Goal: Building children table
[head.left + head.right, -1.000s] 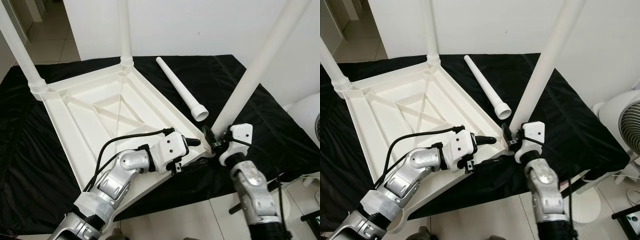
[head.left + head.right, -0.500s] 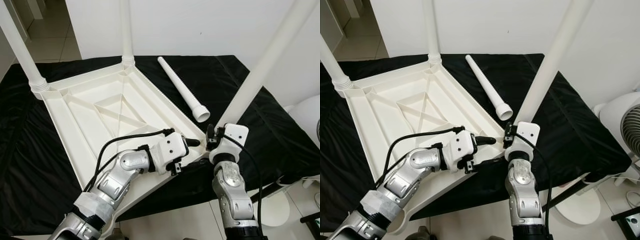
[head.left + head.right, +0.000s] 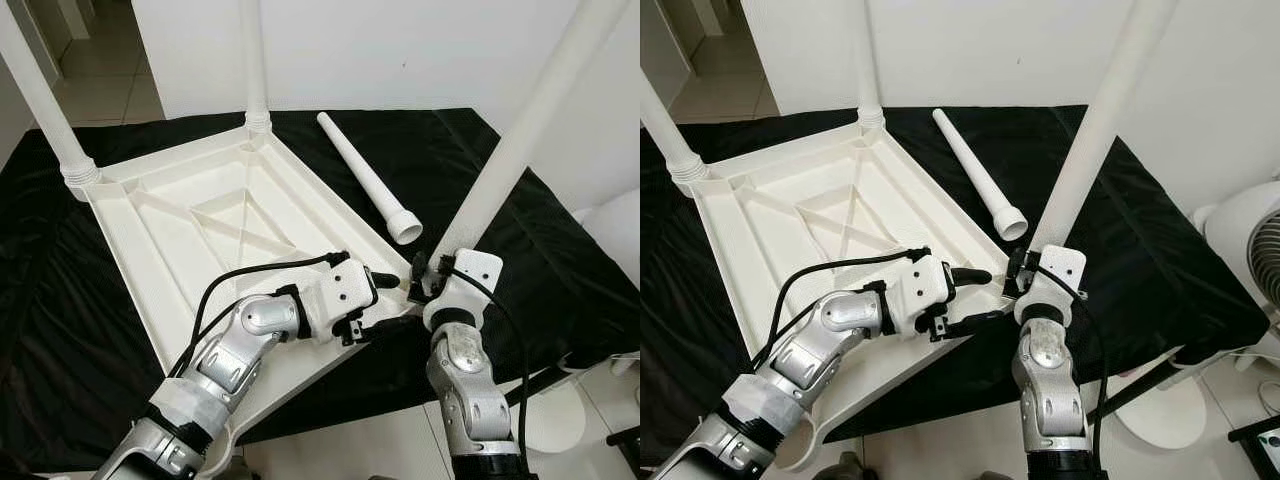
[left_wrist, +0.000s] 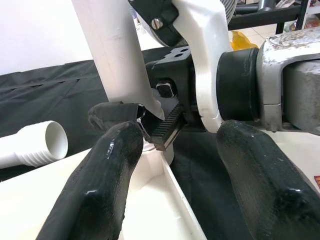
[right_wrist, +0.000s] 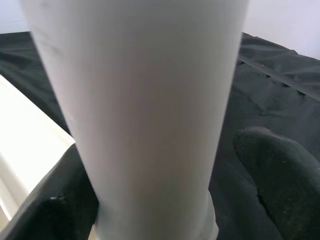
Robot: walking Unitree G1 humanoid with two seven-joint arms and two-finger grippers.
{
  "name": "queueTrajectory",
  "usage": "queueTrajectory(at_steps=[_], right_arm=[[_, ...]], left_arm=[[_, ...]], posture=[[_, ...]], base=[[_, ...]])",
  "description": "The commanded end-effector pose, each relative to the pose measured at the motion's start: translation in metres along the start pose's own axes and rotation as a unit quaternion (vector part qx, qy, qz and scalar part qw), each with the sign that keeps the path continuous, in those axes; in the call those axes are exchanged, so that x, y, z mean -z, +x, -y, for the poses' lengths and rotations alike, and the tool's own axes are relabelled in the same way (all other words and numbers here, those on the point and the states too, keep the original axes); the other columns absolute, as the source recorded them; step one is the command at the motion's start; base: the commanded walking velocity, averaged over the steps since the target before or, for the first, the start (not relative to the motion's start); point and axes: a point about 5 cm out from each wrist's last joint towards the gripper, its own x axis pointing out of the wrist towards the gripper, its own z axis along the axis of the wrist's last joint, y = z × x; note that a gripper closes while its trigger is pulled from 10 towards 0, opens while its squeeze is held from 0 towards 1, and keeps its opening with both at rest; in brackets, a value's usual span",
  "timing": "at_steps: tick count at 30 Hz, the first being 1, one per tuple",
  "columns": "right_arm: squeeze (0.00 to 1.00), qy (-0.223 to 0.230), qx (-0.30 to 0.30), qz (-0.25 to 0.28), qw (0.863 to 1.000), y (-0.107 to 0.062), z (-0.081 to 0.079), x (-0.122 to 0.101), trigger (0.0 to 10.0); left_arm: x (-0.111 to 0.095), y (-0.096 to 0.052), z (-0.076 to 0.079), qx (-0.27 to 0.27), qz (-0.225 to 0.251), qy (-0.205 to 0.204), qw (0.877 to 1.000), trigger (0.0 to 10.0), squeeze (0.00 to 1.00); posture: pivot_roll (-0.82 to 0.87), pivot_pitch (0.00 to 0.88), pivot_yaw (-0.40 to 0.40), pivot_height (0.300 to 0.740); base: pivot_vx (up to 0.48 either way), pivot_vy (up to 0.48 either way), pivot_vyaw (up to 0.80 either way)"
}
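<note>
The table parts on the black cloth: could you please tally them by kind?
Upturned white tabletop: 1
Legs standing in its corners: 3 (far left, far middle, near right, with the right pincer open around it low down)
Loose leg lying on the black cloth: 1
Total: 5

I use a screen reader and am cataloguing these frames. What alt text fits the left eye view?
The right gripper is open around a white table leg at the near corner of an upturned white tabletop on black cloth; the left gripper is open beside that corner. One loose leg lies on the cloth.
</note>
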Motion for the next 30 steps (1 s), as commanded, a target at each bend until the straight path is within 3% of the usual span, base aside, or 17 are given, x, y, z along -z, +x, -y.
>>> queueTrajectory(at_steps=[1,6,12,14,17,28,29,30], right_arm=[[0.00,0.015,-0.009,-0.016,1.000,-0.006,-0.002,0.006,10.0],[0.00,0.004,-0.047,-0.007,0.999,-0.005,0.002,0.003,10.0],[0.00,-0.042,-0.176,0.028,0.983,0.003,0.018,-0.008,10.0],[0.00,-0.042,-0.176,0.028,0.983,0.003,0.018,-0.008,10.0],[0.00,-0.071,-0.242,0.043,0.967,0.012,0.024,-0.010,10.0],[0.00,-0.088,-0.333,0.039,0.938,0.025,0.020,-0.013,10.0],[0.00,-0.090,-0.349,0.033,0.932,0.028,0.020,-0.011,6.8],[0.00,-0.094,-0.360,0.028,0.928,0.029,0.020,-0.010,0.0]], left_arm=[[-0.002,0.001,-0.001,0.017,-0.001,0.011,1.000,10.0,0.00],[-0.003,0.003,-0.003,0.016,0.001,0.012,1.000,10.0,0.00],[-0.007,0.005,-0.003,0.027,0.009,0.016,0.999,10.0,0.00],[-0.007,0.005,-0.003,0.027,0.009,0.016,0.999,10.0,0.00],[-0.010,0.005,-0.007,0.021,0.012,0.021,0.999,10.0,0.00],[-0.014,0.008,0.000,0.026,0.025,0.012,0.999,10.0,0.00],[-0.013,0.008,0.001,0.028,0.026,0.010,0.999,10.0,0.00],[-0.013,0.008,0.001,0.029,0.026,0.010,0.999,10.0,0.00]], posture=[[-0.04,0.000,0.012,0.740],[-0.04,0.000,0.020,0.740],[-0.03,0.000,0.028,0.740],[-0.03,0.000,0.028,0.740],[-0.02,0.000,0.015,0.740],[-0.02,0.000,0.006,0.740],[-0.02,0.000,0.005,0.740],[-0.02,0.000,0.005,0.740]], base=[[0.000,0.000,0.00],[0.000,0.000,0.00],[0.000,0.000,0.00],[0.000,0.000,0.00],[0.000,0.000,0.00],[0.000,0.000,0.00],[0.000,0.000,0.00],[0.000,0.000,0.00]])
